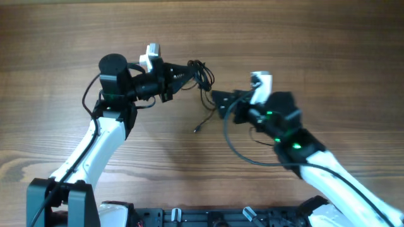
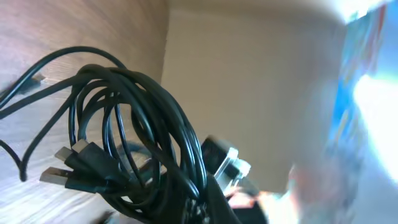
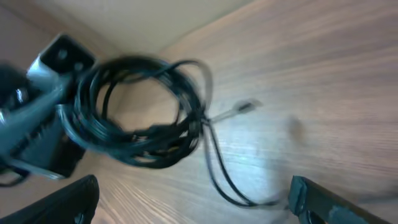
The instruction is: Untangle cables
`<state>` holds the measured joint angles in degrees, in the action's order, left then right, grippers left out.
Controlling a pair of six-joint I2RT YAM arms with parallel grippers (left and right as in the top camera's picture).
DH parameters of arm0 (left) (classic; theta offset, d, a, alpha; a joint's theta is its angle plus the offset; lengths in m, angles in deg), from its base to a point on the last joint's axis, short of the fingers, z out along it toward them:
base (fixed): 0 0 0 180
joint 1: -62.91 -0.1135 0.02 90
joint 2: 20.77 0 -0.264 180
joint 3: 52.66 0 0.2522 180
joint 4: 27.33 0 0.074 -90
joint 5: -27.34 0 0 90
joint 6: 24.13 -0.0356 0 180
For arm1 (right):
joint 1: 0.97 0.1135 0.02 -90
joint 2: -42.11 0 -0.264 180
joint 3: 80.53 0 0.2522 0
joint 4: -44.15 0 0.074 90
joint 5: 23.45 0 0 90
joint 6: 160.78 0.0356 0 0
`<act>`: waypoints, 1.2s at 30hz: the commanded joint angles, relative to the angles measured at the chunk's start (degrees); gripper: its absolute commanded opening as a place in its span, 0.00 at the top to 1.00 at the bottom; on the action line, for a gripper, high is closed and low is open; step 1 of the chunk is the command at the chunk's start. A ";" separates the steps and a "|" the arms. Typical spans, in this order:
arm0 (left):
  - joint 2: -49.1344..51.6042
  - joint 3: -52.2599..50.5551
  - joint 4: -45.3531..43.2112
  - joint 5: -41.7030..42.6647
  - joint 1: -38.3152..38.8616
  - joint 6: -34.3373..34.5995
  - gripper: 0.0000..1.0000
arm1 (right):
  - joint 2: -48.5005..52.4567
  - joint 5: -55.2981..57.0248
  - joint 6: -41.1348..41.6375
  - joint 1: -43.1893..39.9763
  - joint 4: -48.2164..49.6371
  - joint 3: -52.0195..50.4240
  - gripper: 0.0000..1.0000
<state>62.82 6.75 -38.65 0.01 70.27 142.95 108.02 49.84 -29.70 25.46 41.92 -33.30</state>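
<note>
The cables (image 1: 202, 75) are a small coil of thin black cords held high above the wooden table (image 1: 303, 44). My left gripper (image 1: 188, 74) is shut on the coil's left side. In the left wrist view the coil (image 2: 134, 134) fills the frame, its plug ends (image 2: 59, 174) sticking out left, with my left gripper (image 2: 208, 208) clamped at its base. One loose strand trails down to a plug (image 1: 197, 129) hanging above the table. My right gripper (image 1: 216, 101) stands open just right of the coil. In its own view its fingers (image 3: 323, 202) stand wide apart below the coil (image 3: 143, 115), and a strand (image 3: 227, 186) loops between them.
The right arm's thick black wire (image 1: 237, 148) arcs over the table in front of the right gripper. Dark base fixtures (image 1: 189, 217) line the near edge. The left gripper's body (image 3: 34, 124) shows at the left of the right wrist view.
</note>
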 commanded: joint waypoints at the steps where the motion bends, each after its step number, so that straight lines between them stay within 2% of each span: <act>1: -0.33 0.44 -0.33 8.11 -0.35 -11.89 0.96 | -5.16 -10.10 6.58 -6.73 -3.72 0.17 0.00; 4: -0.33 0.44 -0.35 9.99 -0.33 -11.98 0.96 | -4.68 -14.34 11.82 -9.86 -2.60 0.17 0.00; 6: -0.33 0.44 -0.39 9.94 -0.07 -13.97 0.96 | -2.43 -16.31 19.50 -9.90 -2.12 0.17 0.00; 8: -0.33 0.44 -0.33 9.11 -0.09 -12.96 0.96 | -0.15 -19.17 24.09 -9.90 -1.11 0.17 0.00; 9: -0.33 0.44 -0.35 6.84 -0.09 -10.51 0.96 | 2.54 -21.88 30.47 -9.90 -0.22 0.17 0.01; 11: -0.33 0.44 -0.33 1.79 -0.04 -8.52 0.96 | 5.79 -24.63 37.33 -9.90 1.99 0.17 0.00; 16: -0.33 0.44 -0.35 -11.32 1.97 -1.14 0.96 | 16.81 -25.62 58.01 -7.61 15.85 0.17 0.00; 20: -0.33 0.44 -0.35 -15.37 4.42 -1.18 0.96 | 21.29 -22.64 64.00 -5.29 29.59 0.17 0.00; 23: -0.33 0.44 -0.35 -16.28 5.97 -1.16 0.96 | 22.80 -19.34 67.19 -3.06 34.84 0.17 0.04; 27: -0.33 0.44 -0.35 -17.42 7.06 -1.16 0.96 | 22.86 -13.55 68.46 0.00 34.29 0.17 0.21; 30: -0.33 0.44 -0.35 -16.13 7.98 -1.16 0.96 | 22.86 -9.99 68.41 0.17 33.99 0.17 0.44; 33: -0.33 0.44 -0.57 -12.57 7.56 -1.09 0.96 | 22.88 -6.03 68.39 0.17 30.73 0.17 0.51; 36: -0.33 0.44 -1.25 -10.62 7.69 0.72 0.96 | 22.88 -3.85 68.37 0.17 29.46 0.17 0.50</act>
<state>62.82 6.75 -38.96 -14.26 77.54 141.75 130.03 41.47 38.52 25.13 71.71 -33.65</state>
